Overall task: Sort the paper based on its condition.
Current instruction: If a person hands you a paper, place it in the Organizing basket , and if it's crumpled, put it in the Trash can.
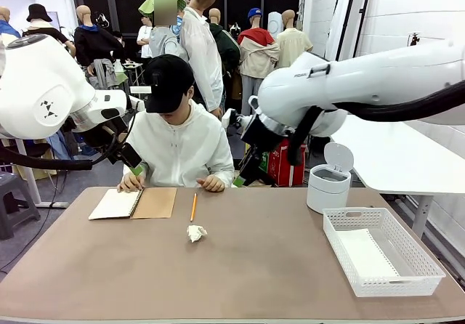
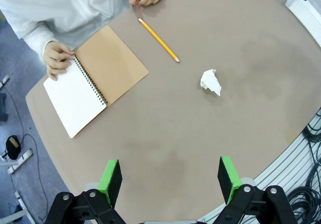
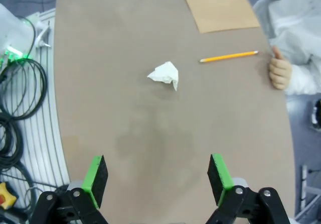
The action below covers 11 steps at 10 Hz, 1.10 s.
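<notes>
A crumpled ball of white paper (image 1: 196, 232) lies on the brown table (image 1: 254, 280), a little left of centre. In the left wrist view the ball (image 2: 211, 82) sits ahead and to the right of my left gripper (image 2: 170, 181), which is open and holds nothing. The right wrist view has the ball (image 3: 164, 74) straight ahead of my right gripper (image 3: 158, 179), also open and holding nothing. Both grippers hang high above the table, the left (image 1: 132, 161) at the far left, the right (image 1: 242, 177) near the far middle. A flat white sheet (image 1: 365, 253) lies inside the basket.
The white mesh basket (image 1: 418, 255) stands at the right front. A white lidded bin (image 1: 328, 182) is behind it. An open spiral notebook (image 1: 134, 203) and a pencil (image 1: 193, 207) lie before the seated person, whose hands (image 2: 57, 58) rest at the notebook and table edge.
</notes>
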Motion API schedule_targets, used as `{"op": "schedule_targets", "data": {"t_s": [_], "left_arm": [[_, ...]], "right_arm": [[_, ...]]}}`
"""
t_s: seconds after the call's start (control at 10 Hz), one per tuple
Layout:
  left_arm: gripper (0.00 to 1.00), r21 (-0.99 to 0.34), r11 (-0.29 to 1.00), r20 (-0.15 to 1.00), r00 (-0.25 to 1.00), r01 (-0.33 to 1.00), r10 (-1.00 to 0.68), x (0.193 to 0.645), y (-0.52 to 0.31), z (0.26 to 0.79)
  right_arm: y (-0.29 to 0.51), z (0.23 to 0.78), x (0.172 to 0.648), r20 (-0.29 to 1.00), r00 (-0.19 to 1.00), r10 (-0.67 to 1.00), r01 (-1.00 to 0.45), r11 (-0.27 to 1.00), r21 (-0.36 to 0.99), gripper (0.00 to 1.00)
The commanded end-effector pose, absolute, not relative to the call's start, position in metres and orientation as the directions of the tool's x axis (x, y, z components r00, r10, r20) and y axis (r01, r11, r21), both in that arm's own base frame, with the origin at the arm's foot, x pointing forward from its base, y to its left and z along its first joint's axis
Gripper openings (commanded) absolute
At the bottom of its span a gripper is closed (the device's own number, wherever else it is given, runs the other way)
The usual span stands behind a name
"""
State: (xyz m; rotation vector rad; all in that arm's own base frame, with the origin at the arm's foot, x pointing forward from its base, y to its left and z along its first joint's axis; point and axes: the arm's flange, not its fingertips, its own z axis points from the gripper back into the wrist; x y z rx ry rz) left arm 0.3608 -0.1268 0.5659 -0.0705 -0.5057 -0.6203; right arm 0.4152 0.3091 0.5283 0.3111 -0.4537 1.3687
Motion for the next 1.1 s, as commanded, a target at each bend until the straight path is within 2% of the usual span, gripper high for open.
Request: {"op": "schedule_targets", "data": {"t_s": [0.0, 0.1, 0.2, 0.6, 1.0], "left_arm": [[1.00, 0.080, 0.815, 0.478, 0.696, 0.574, -0.537, 0.361, -0.126, 0.567], [1.00, 0.080, 0.815, 0.478, 0.696, 0.574, -0.537, 0.361, -0.126, 0.567], [1.00, 0.080, 0.815, 0.478, 0.696, 0.574, -0.537, 0.361, -0.126, 0.567], [1.00, 0.080, 0.815, 0.478, 0.696, 0.574, -0.537, 0.361, -0.126, 0.567], [1.00, 0.080, 0.815, 0.478, 0.696, 0.574, -0.537, 0.361, -0.126, 0.567]], "right_arm": [[0.320, 0.529, 0.423, 0.431, 0.150, 0.890, -0.982, 0.185, -0.042, 1.00], [0.323, 0.529, 0.422, 0.422, 0.151, 0.894, -0.982, 0.185, -0.041, 1.00], [0.318, 0.525, 0.417, 0.467, 0.132, 0.875, -0.984, 0.172, -0.044, 1.00], [0.321, 0.526, 0.420, 0.456, 0.134, 0.880, -0.984, 0.174, -0.047, 1.00], [0.372, 0.482, 0.454, 0.387, 0.023, 0.922, -0.998, 0.044, -0.044, 1.00]]}}
